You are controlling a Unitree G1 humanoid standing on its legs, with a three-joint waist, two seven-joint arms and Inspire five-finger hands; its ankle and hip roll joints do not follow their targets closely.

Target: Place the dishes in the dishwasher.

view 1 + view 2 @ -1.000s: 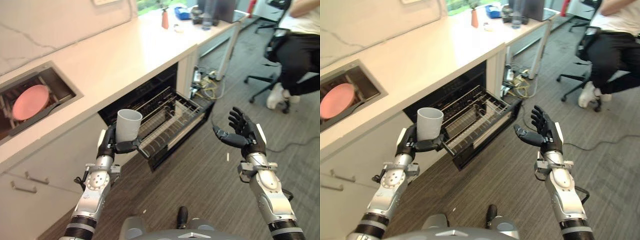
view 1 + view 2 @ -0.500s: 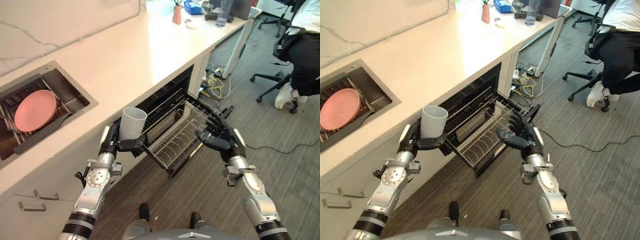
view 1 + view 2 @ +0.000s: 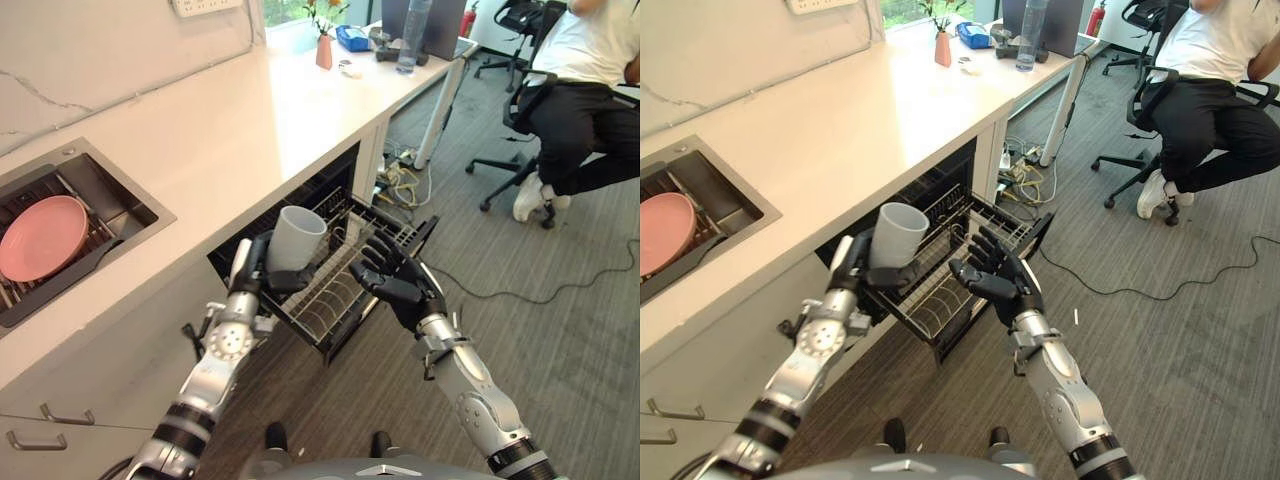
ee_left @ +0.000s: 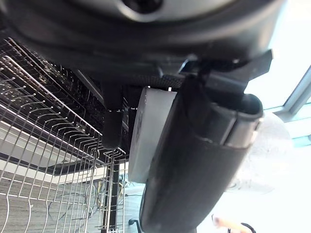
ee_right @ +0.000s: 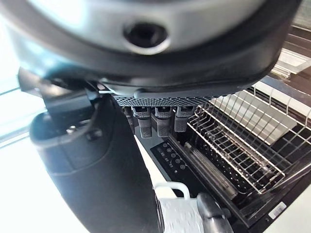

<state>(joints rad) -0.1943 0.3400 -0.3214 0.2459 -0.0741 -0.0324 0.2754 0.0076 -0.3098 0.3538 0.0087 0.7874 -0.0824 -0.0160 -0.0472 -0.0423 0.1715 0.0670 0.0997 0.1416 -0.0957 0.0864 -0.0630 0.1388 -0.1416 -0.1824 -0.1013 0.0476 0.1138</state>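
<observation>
Cup: a grey cup [image 3: 297, 238] is held up in the left hand, tilted with its open mouth toward the dishwasher, just above the near left corner of the pulled-out rack.
Left hand: the left hand [image 3: 254, 268] has its fingers and thumb curled round the lower part of the cup; in the left wrist view the cup's grey wall [image 4: 148, 136] shows beside the dark thumb, with rack wires past it.
Right hand: the right hand [image 3: 397, 281] hovers over the right front part of the rack with its fingers spread and straight, holding nothing; I cannot tell whether the fingertips touch the wires.
Rack: the wire dishwasher rack [image 3: 335, 283] stands pulled out from the dark opening under the counter, between the two hands.
Counter: a long white counter [image 3: 230, 120] runs above the dishwasher.
Sink: a sink [image 3: 120, 212] is set in the counter at the left, with a pink plate [image 3: 40, 236] lying in it.
Far end of counter: a small vase [image 3: 324, 50] and a bottle [image 3: 408, 38] stand there, well apart from the rack.
Person: a person [image 3: 585, 95] sits on an office chair at the far right.
</observation>
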